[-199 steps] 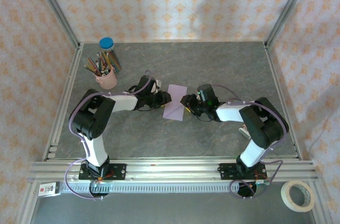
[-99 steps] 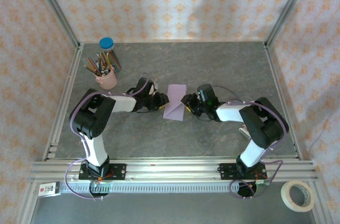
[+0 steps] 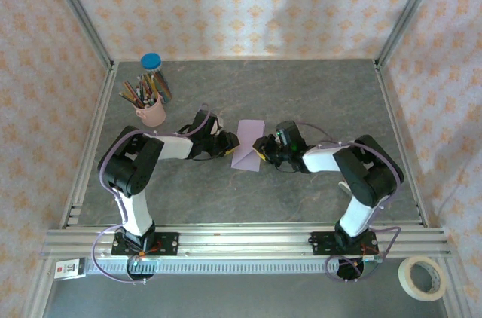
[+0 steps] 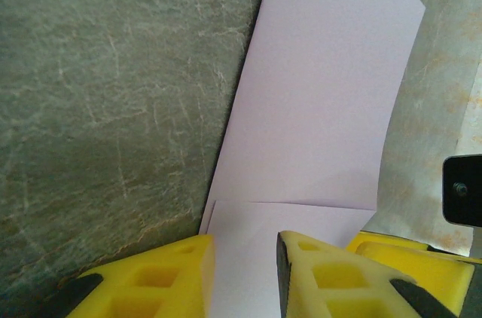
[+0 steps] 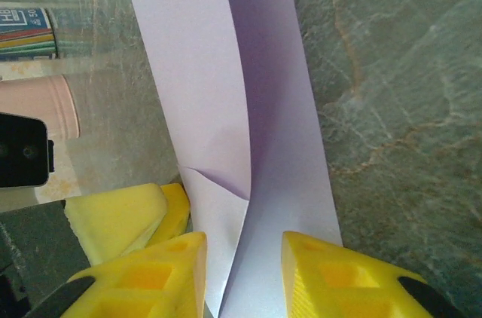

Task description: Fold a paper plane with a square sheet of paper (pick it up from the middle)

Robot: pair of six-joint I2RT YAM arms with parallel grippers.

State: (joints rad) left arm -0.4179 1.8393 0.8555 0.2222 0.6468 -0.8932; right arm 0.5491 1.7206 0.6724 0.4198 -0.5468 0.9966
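Paper sheet (image 3: 248, 145), folded, lying on worktop (image 3: 301, 92) between hands. Left hand (image 4: 245, 246) straddling its edge, jaws narrowly apart. Right hand (image 5: 242, 246) likewise, sheet bowing up between jaws. Risk: uneven pinching dragging layers, skewing crease.

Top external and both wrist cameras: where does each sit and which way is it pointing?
Top external: above and behind the bases, looking down on the table; both arms show, left gripper and right gripper meeting at the lilac paper.
Left wrist: on the left arm, looking down past its yellow fingers onto the paper.
Right wrist: on the right arm, looking past its own fingers along the fold; pink pencil cup at left.
Shared: each wrist view catches the paper and the other gripper's fingers.
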